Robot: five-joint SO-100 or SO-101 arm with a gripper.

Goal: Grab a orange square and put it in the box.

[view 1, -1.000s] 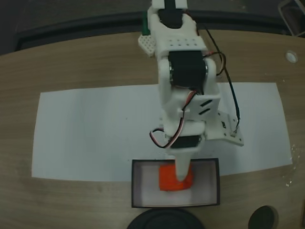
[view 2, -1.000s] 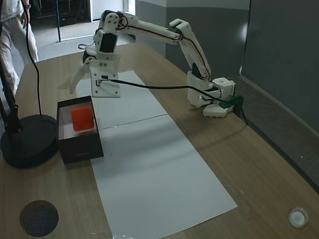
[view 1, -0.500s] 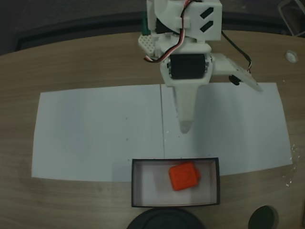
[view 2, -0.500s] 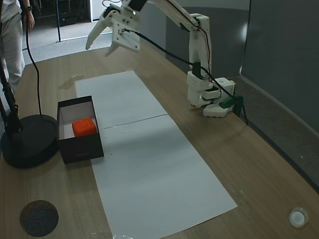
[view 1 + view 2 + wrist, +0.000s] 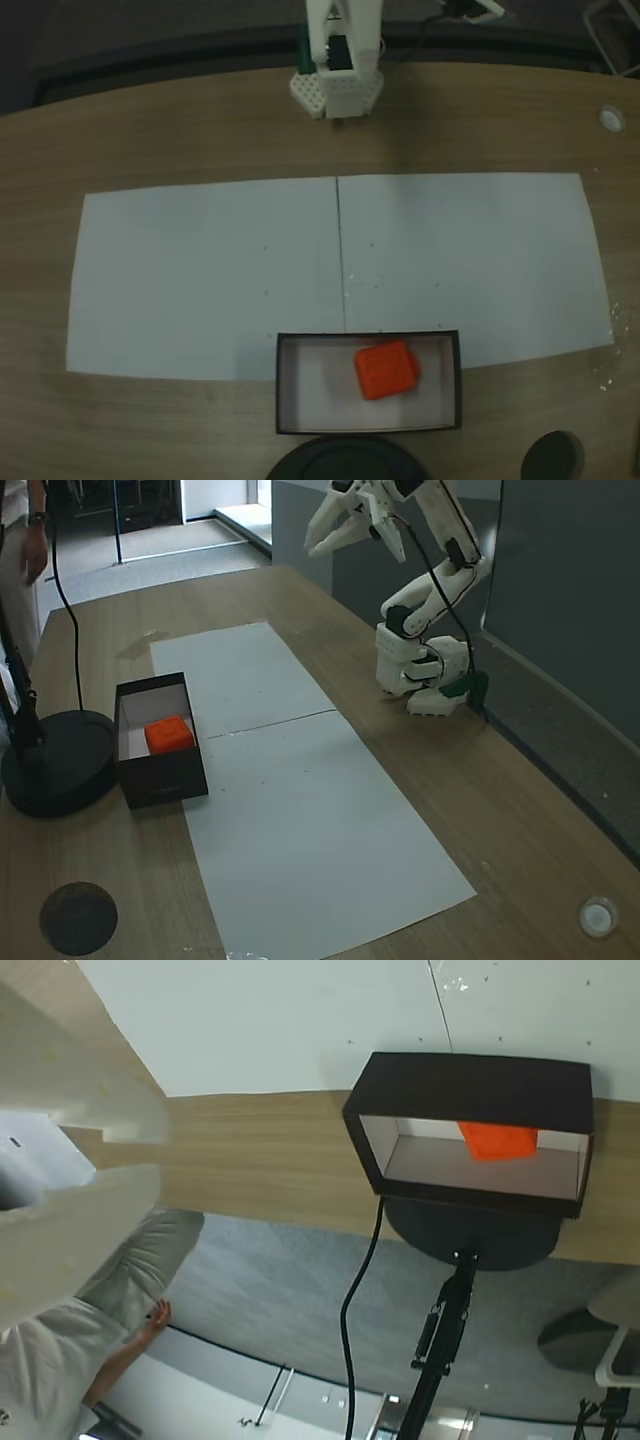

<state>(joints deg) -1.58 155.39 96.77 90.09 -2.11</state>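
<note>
Wooden desk point(image 5: 520, 810) with white paper point(image 5: 300, 790) along its middle | orange square point(image 5: 168, 734) lies inside box point(image 5: 160, 775) at desk's edge | claw point(image 5: 350, 525) spread, empty, raised above far edge.

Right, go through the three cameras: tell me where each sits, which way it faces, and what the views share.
A fixed view: above the table, looking straight down; arm base at the top edge.
Wrist view: rides the arm, raised, facing back toward the box; pale gripper blurred at left.
Another fixed view: beside the table's end, looking along it; whole arm, open gripper raised.
Shared: orange square lying in the box, white paper.
</note>
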